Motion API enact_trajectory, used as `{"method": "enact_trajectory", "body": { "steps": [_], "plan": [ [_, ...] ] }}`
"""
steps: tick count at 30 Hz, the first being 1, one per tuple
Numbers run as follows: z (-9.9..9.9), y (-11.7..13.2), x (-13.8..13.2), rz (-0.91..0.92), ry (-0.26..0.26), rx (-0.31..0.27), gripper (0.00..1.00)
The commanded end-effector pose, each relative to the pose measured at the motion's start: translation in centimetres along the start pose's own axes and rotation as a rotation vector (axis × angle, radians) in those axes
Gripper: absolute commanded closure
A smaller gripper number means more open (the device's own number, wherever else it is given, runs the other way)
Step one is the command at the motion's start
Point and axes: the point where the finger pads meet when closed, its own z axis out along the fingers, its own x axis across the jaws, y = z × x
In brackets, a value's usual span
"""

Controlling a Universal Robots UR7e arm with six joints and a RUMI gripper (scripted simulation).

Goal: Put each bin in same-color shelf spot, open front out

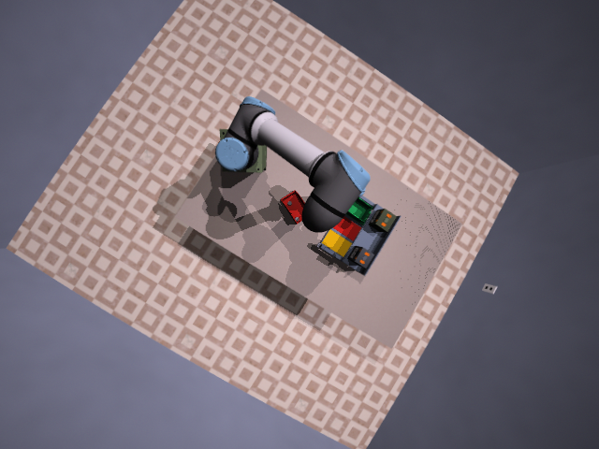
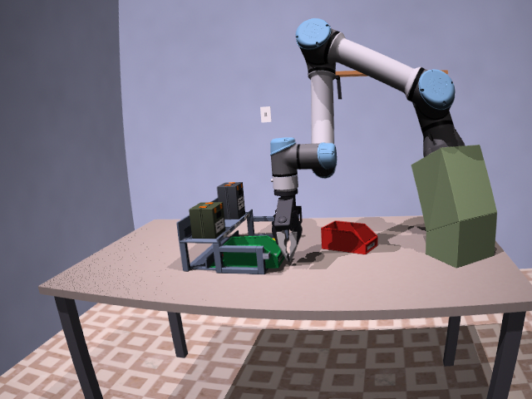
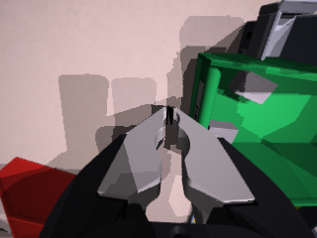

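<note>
My gripper is shut and empty, with its fingertips low over the table just outside the front end of the green bin. The green bin sits in the shelf's side bay, its front end near the shelf's front; two grey parts show inside. The shelf also has a red patch and a yellow patch beside the green bin. The red bin stands upright on the table away from the shelf, with small parts inside.
A dark green box and a dark grey box stand on the shelf's upper board. The shelf's side rails flank the green bin. The robot's green base stands beyond the red bin.
</note>
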Motion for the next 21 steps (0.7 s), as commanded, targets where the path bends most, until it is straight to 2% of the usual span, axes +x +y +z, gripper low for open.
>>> {"method": "enact_trajectory", "body": {
  "steps": [1,21],
  "plan": [
    [-0.14,-0.13,0.24,0.000,0.004,0.001,1.00],
    [-0.17,-0.11,0.44,0.000,0.006,0.001,1.00]
  ]
}}
